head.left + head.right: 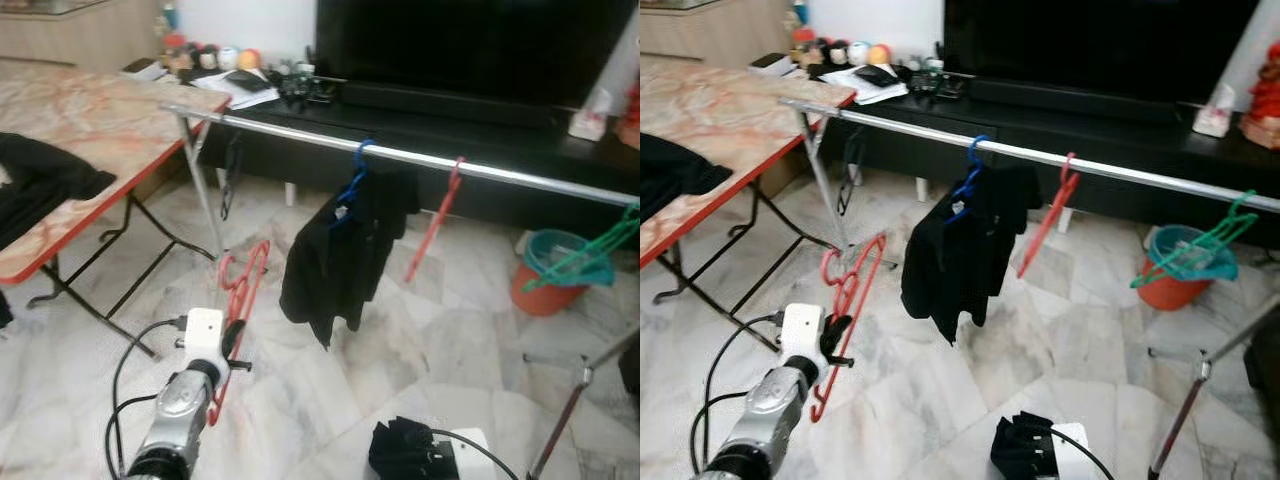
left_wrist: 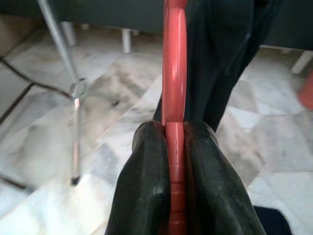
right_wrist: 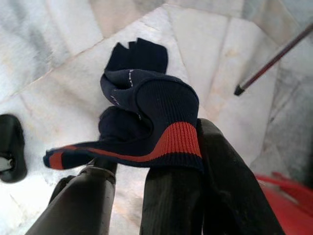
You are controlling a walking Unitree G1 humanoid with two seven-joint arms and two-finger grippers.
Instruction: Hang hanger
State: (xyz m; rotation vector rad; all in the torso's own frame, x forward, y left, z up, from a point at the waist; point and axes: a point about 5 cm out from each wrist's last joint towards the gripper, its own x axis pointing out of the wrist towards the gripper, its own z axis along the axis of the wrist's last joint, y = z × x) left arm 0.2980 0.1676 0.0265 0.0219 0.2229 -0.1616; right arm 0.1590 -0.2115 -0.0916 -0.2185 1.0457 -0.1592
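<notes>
My left gripper (image 1: 236,345) is shut on the lower part of a red plastic hanger (image 1: 243,283), held low over the floor with its hook up. In the left wrist view the hanger bar (image 2: 174,88) runs straight out between the two black fingers (image 2: 144,191). The silver clothes rail (image 1: 300,136) crosses ahead and above, carrying a blue hanger (image 1: 354,172) with a black garment (image 1: 340,250), another red hanger (image 1: 440,215) and a green hanger (image 1: 590,250). My right gripper (image 3: 154,152) is low at the bottom, shut on a navy sock with a red stripe (image 3: 146,112).
A marble-topped folding table (image 1: 90,130) with a black cloth stands to the left. A black TV cabinet (image 1: 480,140) runs behind the rail. An orange bucket (image 1: 545,285) sits at the right on the marble floor. The rack's leg (image 1: 205,190) stands near the hanger.
</notes>
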